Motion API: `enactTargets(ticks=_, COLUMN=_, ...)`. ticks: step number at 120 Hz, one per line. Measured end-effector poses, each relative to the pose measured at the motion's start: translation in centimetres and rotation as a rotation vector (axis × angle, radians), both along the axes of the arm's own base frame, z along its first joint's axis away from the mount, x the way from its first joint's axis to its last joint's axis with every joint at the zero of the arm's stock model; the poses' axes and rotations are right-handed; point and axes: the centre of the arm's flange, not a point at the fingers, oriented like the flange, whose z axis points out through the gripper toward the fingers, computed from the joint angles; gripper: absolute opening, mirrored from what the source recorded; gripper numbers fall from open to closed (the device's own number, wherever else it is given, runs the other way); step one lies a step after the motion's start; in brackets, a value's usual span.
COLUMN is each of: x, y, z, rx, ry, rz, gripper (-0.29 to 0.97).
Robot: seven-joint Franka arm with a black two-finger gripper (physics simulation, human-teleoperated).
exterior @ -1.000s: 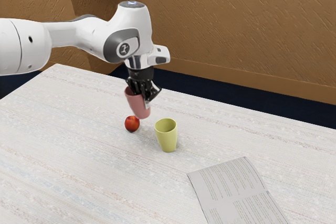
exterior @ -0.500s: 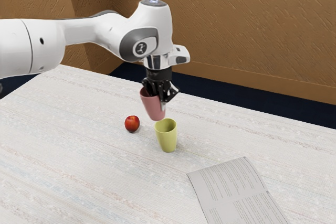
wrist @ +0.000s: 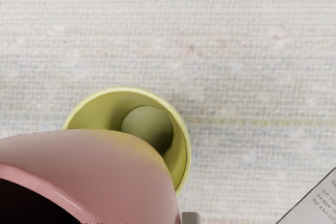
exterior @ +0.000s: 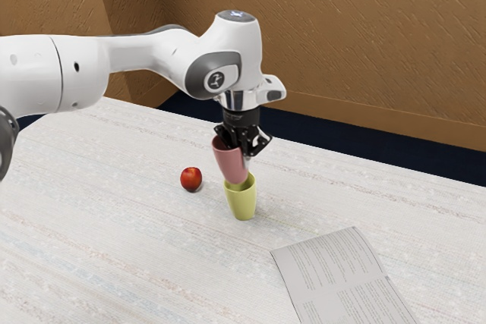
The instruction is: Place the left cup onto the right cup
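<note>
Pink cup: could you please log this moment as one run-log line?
phase: stacking | jaws: shut on pink cup | pink cup: tilted, base at mouth of yellow-green cup | apple: apart

A smooth pink tapered cup (exterior: 229, 161) hangs tilted from the claw (exterior: 245, 147), pinched at its rim. Its base meets the mouth of an upright yellow-green cup (exterior: 241, 202) just below the claw.

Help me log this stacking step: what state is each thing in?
tool, shut on the pink cup.
pink cup, held off the table, tilted, base at the green cup mouth.
green cup, upright on the table, mouth up.
apple, resting on the table, apart from both cups.
paper, lying flat on the table.
</note>
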Motion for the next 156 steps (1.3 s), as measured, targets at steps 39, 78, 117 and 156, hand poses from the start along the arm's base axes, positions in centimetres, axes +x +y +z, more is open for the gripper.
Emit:
enactTargets(ticks=39, x=0.5, y=0.1, z=-1.1, rx=0.008, ry=0.005, rz=0.045, gripper=-0.1)
enactTargets(ticks=78, x=1.3, y=0.3, z=-2.2, rx=0.014, ry=0.0, rz=0.071, gripper=-0.1)
enactTargets(ticks=117, x=2.0, y=0.6, z=-3.4, rx=0.015, ry=0.003, rz=0.087, gripper=-0.1)
enactTargets(ticks=156, x=2.2, y=0.4, z=-4.0, rx=0.008, ry=0.003, rz=0.095, gripper=-0.01)
